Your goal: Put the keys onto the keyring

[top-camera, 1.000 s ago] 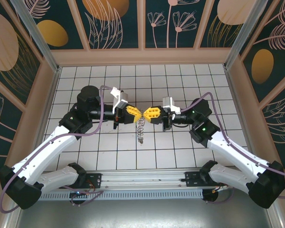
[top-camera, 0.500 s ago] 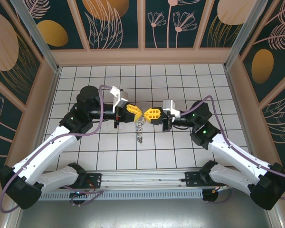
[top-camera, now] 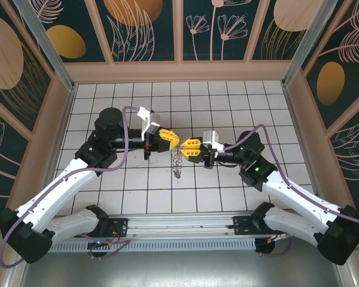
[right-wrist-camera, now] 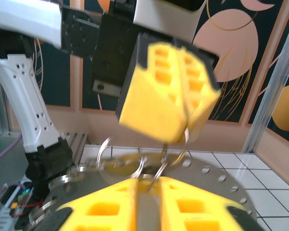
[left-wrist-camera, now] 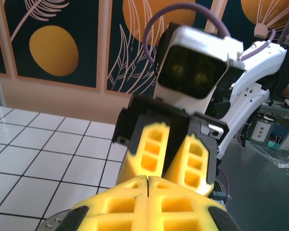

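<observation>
Spreading beneath everything, the white tiled desk carries the left arm and right arm, which reach inward until their yellow tips nearly meet. The left claw has its fingers pressed tight together, with thin wire running out from between them. The right claw, just beside it and slightly lower, has its fingers a narrow slit apart with a wire loop at the gap; I cannot tell whether it pinches that loop. The keyring dangles as a silvery coil directly below both claw tips. The keys are too small to pick out.
</observation>
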